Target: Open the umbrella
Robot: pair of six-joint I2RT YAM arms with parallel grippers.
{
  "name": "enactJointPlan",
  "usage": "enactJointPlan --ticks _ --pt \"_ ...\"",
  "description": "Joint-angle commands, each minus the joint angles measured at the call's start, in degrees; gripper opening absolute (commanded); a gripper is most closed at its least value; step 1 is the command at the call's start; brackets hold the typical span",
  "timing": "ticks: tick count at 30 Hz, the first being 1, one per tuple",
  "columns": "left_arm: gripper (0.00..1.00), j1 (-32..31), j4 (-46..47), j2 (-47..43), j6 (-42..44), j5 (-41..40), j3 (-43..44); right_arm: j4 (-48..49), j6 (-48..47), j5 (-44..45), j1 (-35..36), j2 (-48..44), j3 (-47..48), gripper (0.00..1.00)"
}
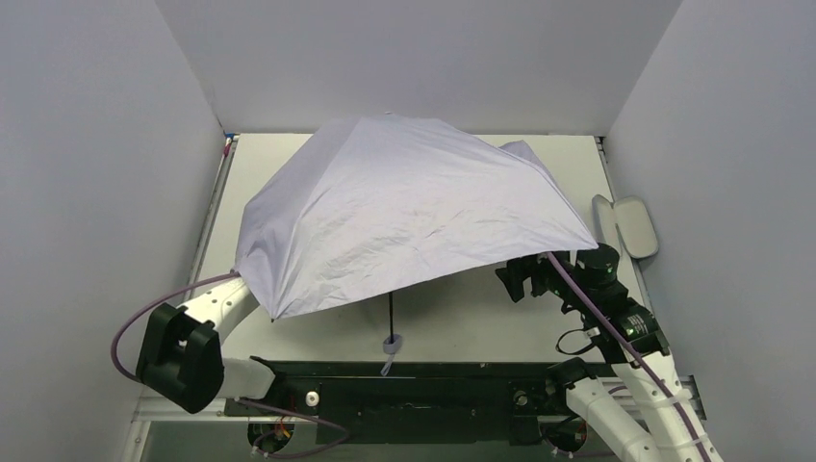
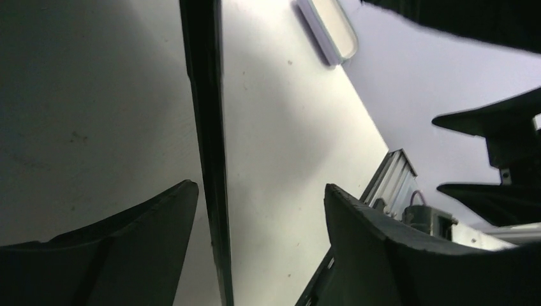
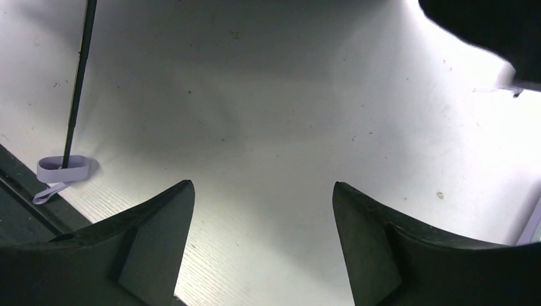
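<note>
The umbrella (image 1: 404, 207) stands open on the table, its pale lavender canopy spread wide and tilted. Its thin black shaft (image 1: 390, 313) comes down to the small lavender handle (image 1: 392, 344) near the front edge. My left gripper (image 2: 258, 191) is open under the canopy. The shaft (image 2: 207, 127) runs between its fingers, close to the left one, and is not clamped. In the top view this gripper is hidden by the canopy. My right gripper (image 1: 524, 277) is open and empty at the canopy's right edge. In its wrist view (image 3: 261, 188) the shaft (image 3: 78, 83) and handle (image 3: 62, 169) stand far left.
A lavender oval hard case (image 1: 630, 223) lies open at the right edge of the table, also in the left wrist view (image 2: 325, 29). A black rail (image 1: 404, 380) runs along the front edge. White walls close in on three sides.
</note>
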Motion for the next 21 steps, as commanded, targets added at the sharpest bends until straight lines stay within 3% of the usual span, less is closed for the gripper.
enactJointPlan --ticks 1,6,13,21 --pt "0.75 -0.1 -4.7 -5.2 8.6 1.0 -2.0 2.2 -2.9 0.7 -0.1 0.2 -1.0 0.75" --pt "0.99 0.0 -15.6 -7.3 14.9 1.1 -3.8 1.4 -5.2 0.6 0.3 0.6 -2.7 0.75" --pt "0.97 0.0 -30.1 -11.4 27.6 -1.1 -6.5 -1.4 -12.6 2.4 1.6 0.1 -6.2 0.75" --pt "0.97 0.0 -45.1 -13.3 46.4 -11.2 -3.3 -5.7 -21.9 8.2 3.0 -0.2 -8.3 0.75"
